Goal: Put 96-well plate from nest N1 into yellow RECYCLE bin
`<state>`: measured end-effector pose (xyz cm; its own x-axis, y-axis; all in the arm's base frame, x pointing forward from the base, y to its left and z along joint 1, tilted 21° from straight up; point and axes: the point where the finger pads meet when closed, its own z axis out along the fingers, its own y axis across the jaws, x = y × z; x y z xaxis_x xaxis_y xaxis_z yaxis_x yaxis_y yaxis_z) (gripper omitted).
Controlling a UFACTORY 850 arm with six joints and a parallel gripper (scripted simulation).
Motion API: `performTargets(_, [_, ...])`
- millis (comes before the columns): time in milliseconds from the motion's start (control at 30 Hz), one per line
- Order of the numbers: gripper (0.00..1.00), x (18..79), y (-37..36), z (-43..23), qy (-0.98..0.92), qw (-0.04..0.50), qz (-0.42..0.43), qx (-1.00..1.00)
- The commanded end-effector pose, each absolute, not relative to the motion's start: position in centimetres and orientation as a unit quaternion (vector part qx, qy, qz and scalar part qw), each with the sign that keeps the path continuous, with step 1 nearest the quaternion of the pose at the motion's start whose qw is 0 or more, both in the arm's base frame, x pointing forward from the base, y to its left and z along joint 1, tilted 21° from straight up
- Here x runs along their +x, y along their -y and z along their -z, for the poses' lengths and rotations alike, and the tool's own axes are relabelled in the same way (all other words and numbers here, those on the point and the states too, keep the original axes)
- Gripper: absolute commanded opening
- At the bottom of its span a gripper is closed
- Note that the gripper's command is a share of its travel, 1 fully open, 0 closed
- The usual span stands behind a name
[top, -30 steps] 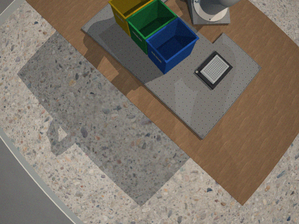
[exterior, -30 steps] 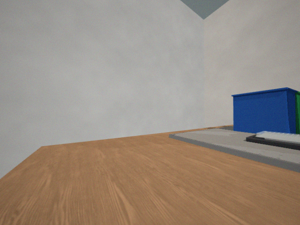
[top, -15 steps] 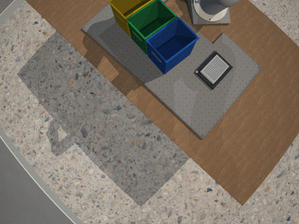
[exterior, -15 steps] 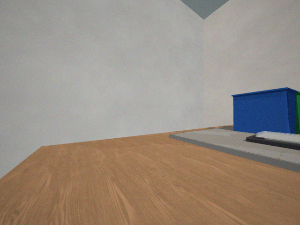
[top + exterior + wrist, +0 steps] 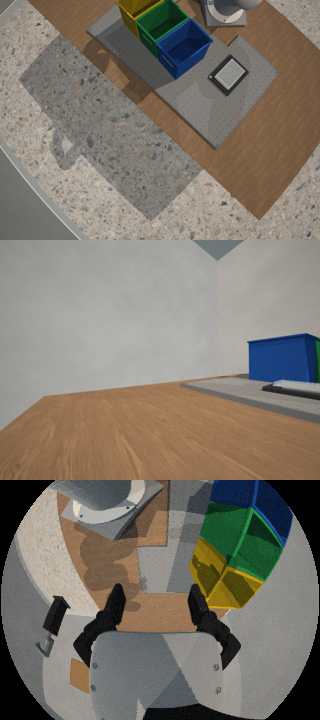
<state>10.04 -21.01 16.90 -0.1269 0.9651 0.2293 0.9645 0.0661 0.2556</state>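
On the perforated grey base plate that covers part of the wooden worktop, the 96-well plate lies flat in the black plate nest N1, near the base plate's right-hand corner as the top view shows it. Three bins stand upright in a touching row toward the worktop's far edge: the blue bin nearest the nest, the green bin in the middle, and the yellow bin at the other end, partly cut off by the picture's top edge. Small pale signs sit on the bins' short walls, too small to read. The arm's square pedestal stands at the far edge, just beside the green and blue bins.

From the wrist view the gripper hangs high over the worktop with its black fingers spread to their full width and nothing between them. The yellow bin's mouth lies just off to one side of the fingertips, with green and blue beyond it.
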Motion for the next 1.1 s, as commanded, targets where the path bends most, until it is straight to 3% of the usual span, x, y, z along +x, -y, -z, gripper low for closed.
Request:
performTargets(0, [1.00,11.8,20.5,-17.6,-0.774,0.009,-0.167,0.611])
performTargets(1067, [1.00,18.7,16.1,-20.3,-0.971,0.045,-0.118,0.204])
